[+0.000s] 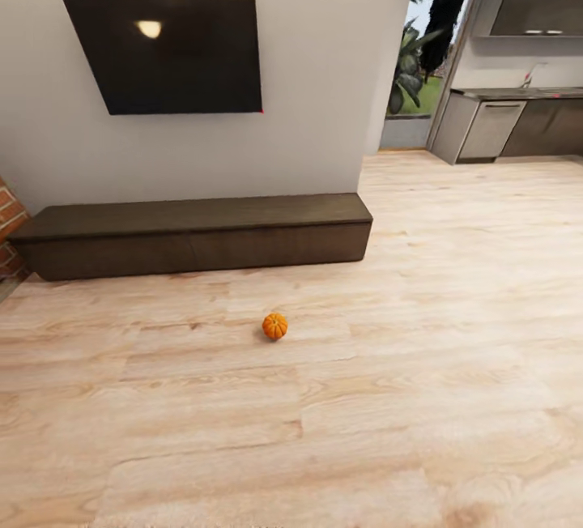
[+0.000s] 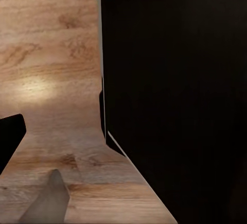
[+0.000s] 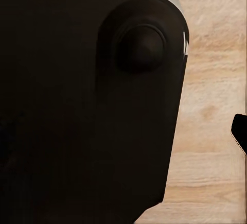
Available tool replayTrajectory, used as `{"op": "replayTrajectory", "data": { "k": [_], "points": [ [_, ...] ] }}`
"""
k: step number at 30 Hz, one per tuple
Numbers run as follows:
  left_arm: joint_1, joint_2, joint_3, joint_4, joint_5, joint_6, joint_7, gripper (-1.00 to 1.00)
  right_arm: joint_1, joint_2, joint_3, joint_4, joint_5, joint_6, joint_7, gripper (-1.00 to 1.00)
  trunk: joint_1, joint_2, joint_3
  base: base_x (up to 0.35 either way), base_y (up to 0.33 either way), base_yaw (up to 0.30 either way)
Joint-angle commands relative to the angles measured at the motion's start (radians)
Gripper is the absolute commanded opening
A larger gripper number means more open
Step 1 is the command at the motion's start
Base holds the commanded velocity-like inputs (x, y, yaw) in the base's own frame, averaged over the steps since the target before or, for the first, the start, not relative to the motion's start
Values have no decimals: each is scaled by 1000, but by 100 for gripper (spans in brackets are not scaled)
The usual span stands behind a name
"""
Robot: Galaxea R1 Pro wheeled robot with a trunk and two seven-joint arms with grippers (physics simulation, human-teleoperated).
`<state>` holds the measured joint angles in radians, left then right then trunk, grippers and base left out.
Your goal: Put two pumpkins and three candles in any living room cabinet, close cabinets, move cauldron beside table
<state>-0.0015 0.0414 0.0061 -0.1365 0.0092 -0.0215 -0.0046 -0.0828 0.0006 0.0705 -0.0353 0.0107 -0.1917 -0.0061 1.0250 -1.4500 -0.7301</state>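
Observation:
One small orange pumpkin [image 1: 274, 325] sits alone on the light wood floor, a short way in front of the cabinet [image 1: 194, 236]. The cabinet is a long, low dark-brown console against the white wall, and all its drawer fronts are shut. In the left wrist view a dark fingertip [image 2: 10, 136] pokes in at the frame's edge, over bare floor and beside the robot's black body [image 2: 175, 100]. The right wrist view has a dark fingertip [image 3: 240, 131] at its edge, next to the black body [image 3: 87, 110]. Candles, cauldron and table are out of view.
A black TV [image 1: 166, 54] hangs on the wall above the cabinet. A brick edge [image 1: 8, 220] stands at the cabinet's left end. Past the wall's right corner are a kitchen counter [image 1: 518, 119] and a window with plants [image 1: 417, 58]. Open floor stretches around the pumpkin.

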Motion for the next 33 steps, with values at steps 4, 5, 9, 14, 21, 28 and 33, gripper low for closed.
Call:
{"op": "replayTrajectory", "data": {
  "k": [4,5,9,14,21,28,33],
  "points": [
    [0,0,0,0,0,0,0,100,0,-1,0,0,0,0,0,100,0,0,-3,0,0,259],
    [0,0,0,0,0,0,0,100,0,-1,0,0,0,0,0,100,0,0,-4,0,0,259],
    [0,0,0,0,0,0,0,100,0,-1,0,0,0,0,0,100,0,0,-8,0,0,259],
    [0,0,0,0,0,0,0,100,0,-1,0,0,0,0,0,100,0,0,-12,0,0,259],
    [0,0,0,0,0,0,0,100,0,-1,0,0,0,0,0,100,0,0,-18,0,0,259],
    [0,0,0,0,0,0,0,100,0,-1,0,0,0,0,0,100,0,0,-24,0,0,259],
    [0,0,0,0,1,0,0,100,0,-1,0,0,0,0,0,100,0,0,-28,0,0,259]
  ]
}}
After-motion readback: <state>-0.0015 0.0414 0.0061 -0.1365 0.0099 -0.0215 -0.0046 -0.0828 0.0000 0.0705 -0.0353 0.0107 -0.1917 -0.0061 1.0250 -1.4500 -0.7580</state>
